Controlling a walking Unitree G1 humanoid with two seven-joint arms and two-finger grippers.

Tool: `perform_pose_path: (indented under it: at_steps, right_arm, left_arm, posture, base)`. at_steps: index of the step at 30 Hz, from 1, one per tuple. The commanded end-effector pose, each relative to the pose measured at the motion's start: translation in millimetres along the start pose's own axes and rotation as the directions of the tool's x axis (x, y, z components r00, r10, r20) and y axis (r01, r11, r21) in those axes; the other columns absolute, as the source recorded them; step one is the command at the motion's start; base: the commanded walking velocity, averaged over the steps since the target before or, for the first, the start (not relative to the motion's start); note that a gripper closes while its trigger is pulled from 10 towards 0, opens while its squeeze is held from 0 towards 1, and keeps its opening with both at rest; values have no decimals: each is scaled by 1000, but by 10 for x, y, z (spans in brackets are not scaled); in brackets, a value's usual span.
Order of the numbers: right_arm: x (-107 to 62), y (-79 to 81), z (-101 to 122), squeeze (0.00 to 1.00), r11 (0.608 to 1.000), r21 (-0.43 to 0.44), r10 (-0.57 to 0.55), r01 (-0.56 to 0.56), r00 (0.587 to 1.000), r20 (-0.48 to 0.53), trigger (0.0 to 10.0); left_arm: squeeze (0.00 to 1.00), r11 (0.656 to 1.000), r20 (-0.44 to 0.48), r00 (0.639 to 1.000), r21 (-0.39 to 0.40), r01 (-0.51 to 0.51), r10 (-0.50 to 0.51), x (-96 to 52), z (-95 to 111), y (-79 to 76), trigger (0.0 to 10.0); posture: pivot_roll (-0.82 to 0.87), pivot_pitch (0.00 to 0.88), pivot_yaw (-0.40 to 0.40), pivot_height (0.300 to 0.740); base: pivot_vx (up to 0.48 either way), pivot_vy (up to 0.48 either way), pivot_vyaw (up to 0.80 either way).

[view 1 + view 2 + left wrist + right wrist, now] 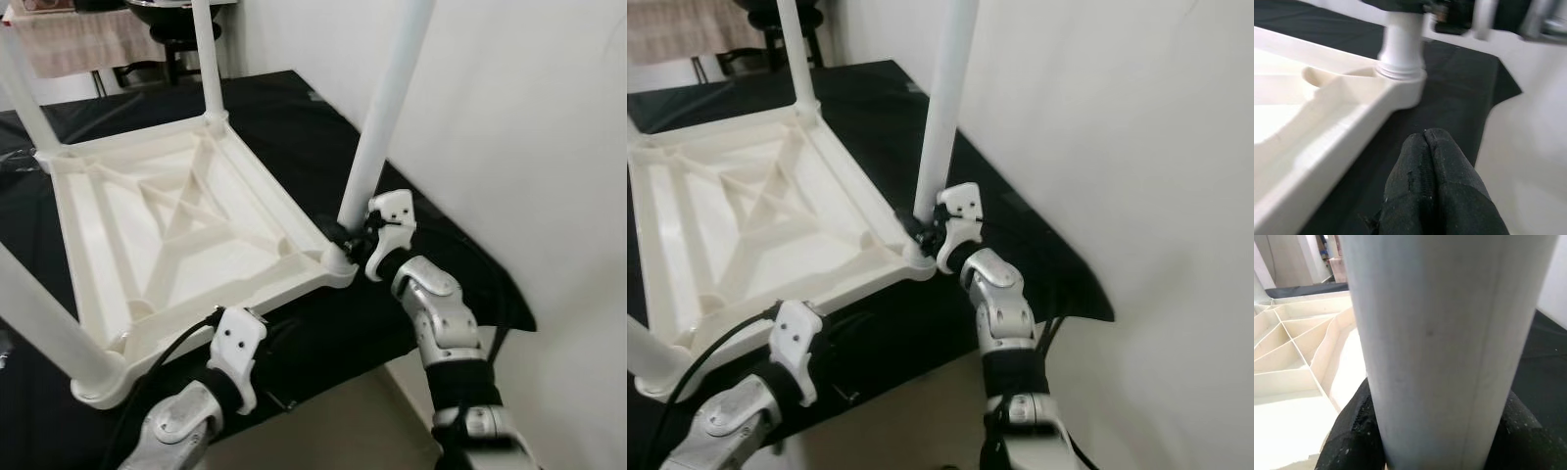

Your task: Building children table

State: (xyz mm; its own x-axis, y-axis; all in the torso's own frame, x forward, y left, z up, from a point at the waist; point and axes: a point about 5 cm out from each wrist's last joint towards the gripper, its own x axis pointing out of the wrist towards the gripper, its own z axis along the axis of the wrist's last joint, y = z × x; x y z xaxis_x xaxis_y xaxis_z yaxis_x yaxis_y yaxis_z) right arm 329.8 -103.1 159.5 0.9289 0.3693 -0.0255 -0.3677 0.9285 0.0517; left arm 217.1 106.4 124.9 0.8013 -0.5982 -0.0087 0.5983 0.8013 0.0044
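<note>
I see the tabletop (186, 235) lying upside down on a black cloth (284, 127) spread over the bench, ribbed underside up, with four legs standing in its corner sockets: two at the far side and two at the near edge. My right gripper (351, 238) is clamped around the near right leg (387, 108) just above its socket (338, 262); the right wrist view confirms the black fingers (1352, 440) pressed on either side of the white tube. My left gripper (1432, 191) has its two fingers pressed together on nothing, hovering off the near edge of the tabletop, between the two near legs and pointing toward the right socket. The near left leg (44, 323) rises from its own corner at the lower left of the head view. I judge the parts to be moulded plastic: light, stiff and hollow, with a smooth finish that lets round tubes slip or spin in a two-finger pinch. The low grip near the socket seems the right place, since it limits leverage and keeps the leg square while pressing it home. The ribbed rim beside a socket looks like the best purchase for steadying the light tabletop, which could otherwise slide on the cloth.
</note>
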Motion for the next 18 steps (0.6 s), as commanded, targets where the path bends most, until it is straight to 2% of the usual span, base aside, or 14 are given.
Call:
perform_pose_path:
  at_steps: [1, 3, 4, 6, 8, 9, 11, 12, 13, 14, 15, 16, 17, 18]
  right_arm:
    - [-65, 7, -357, 0, 999, 47, -7, 15, 985, -172, 0]
    - [60, 77, -332, 0, 999, 6, 50, -49, 986, -158, 0]
    - [121, 78, -331, 0, 998, -2, 60, -61, 984, -170, 10000]
    - [203, 84, -272, 0, 993, -23, 107, -112, 983, -151, 10000]
    - [203, 84, -272, 0, 993, -23, 107, -112, 983, -151, 10000]
    - [236, 136, -210, 1000, 976, -17, 215, -218, 968, -129, 10000]
    - [236, 136, -210, 1000, 976, -17, 215, -218, 968, -129, 10000]
    - [267, 171, -116, 1000, 926, -25, 372, -376, 923, -100, 10000]
    - [267, 171, -116, 1000, 926, -25, 372, -376, 923, -100, 10000]
    - [264, 182, 0, 0, 872, -55, 482, -487, 873, -74, 10000]
    - [264, 182, 0, 0, 872, -55, 482, -487, 873, -74, 10000]
    - [267, 161, 91, 0, 812, -68, 576, -580, 815, -71, 10000]
    - [267, 161, 91, 0, 812, -68, 576, -580, 815, -71, 10000]
    - [272, 123, 150, 0, 768, -92, 628, -634, 773, -87, 10000]
  left_arm:
    - [0, 1000, -13, 1000, -10, 13, -13, -2, -18, 1, 10000]
    - [0, 999, -17, 999, -8, 32, -32, 15, -29, 14, 10000]
    - [0, 999, -19, 999, 7, 33, -32, 26, -29, 23, 10000]
    - [0, 999, -20, 999, 28, 26, -25, 40, -29, 37, 10000]
    - [0, 999, -20, 999, 28, 26, -25, 40, -29, 37, 10000]
    - [0, 999, -20, 1000, 33, 19, -19, 44, -30, 43, 10000]
    - [0, 999, -20, 1000, 33, 19, -19, 44, -30, 43, 10000]
    - [0, 999, -20, 1000, 36, 17, -16, 52, -33, 50, 10000]
    - [0, 999, -20, 1000, 36, 17, -16, 52, -33, 50, 10000]
    - [0, 999, -20, 1000, 35, 18, -17, 61, -36, 54, 10000]
    - [0, 999, -20, 1000, 35, 18, -17, 61, -36, 54, 10000]
    - [0, 999, -20, 1000, 35, 20, -20, 72, -39, 55, 10000]
    - [0, 999, -20, 1000, 35, 20, -20, 72, -39, 55, 10000]
    - [0, 999, -20, 1000, 36, 23, -23, 83, -43, 53, 10000]
  posture:
    - [-2, 121, -42, 740]
    - [16, 107, -51, 740]
    - [15, 109, -49, 740]
    - [24, 101, -46, 740]
    - [24, 101, -46, 740]
    - [29, 98, -46, 740]
    - [29, 98, -46, 740]
    - [31, 90, -49, 740]
    - [31, 90, -49, 740]
    - [29, 85, -49, 740]
    - [29, 85, -49, 740]
    - [31, 78, -51, 740]
    - [31, 78, -51, 740]
    - [39, 71, -56, 740]
  base:
    - [0, 0, 0]
    - [0, 0, 0]
    - [0, 0, 0]
    - [0, 0, 0]
    - [0, 0, 0]
    - [0, 0, 0]
    - [0, 0, 0]
    - [0, 0, 0]
    - [0, 0, 0]
    - [0, 0, 0]
    - [0, 0, 0]
    - [0, 0, 0]
    - [0, 0, 0]
    - [0, 0, 0]
